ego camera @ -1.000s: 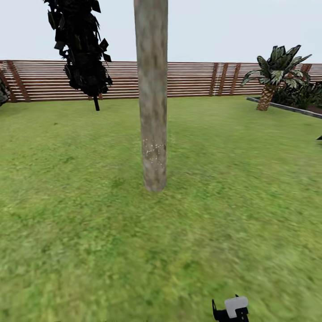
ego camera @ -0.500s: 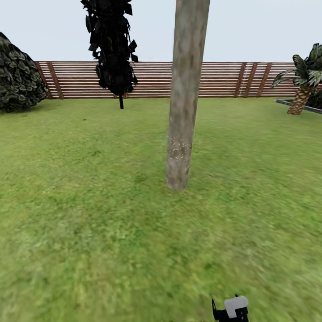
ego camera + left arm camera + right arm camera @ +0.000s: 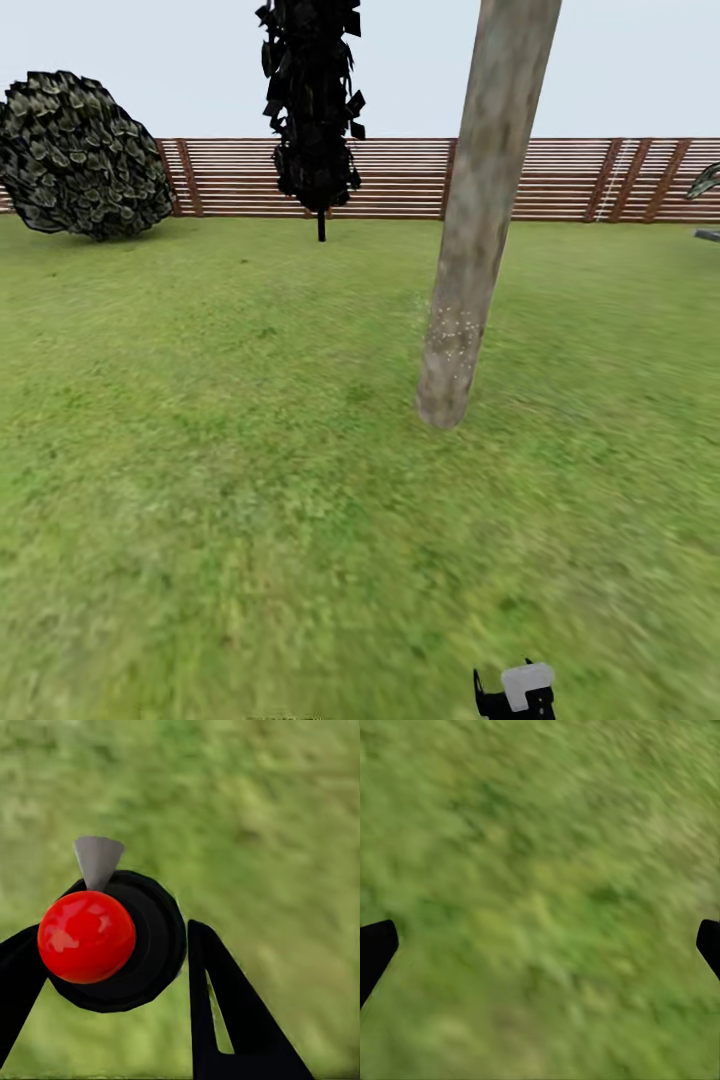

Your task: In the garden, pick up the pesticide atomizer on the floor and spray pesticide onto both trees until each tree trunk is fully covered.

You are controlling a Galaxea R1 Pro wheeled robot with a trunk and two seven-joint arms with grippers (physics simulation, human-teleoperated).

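Note:
One thick, bare grey-brown tree trunk rises from the grass floor right of centre in the head view and leans right in the picture. Pale specks dot its bark low down. My right gripper shows its pale grey and black top at the bottom edge of that view. In the left wrist view my left gripper is shut on the atomizer, seen as a dark round body with a red knob and a grey nozzle. My right gripper hangs open over bare grass.
A brown slat fence closes the lawn at the back. A thin-stemmed black-leaved tree stands before it. A round dark shrub sits at the far left. A palm frond pokes in at the right edge.
The whole head view has swung to the left: the trunk, black-leaved tree and fence slid right in the picture, the shrub came into view, the palm nearly left. My right gripper kept its spot.

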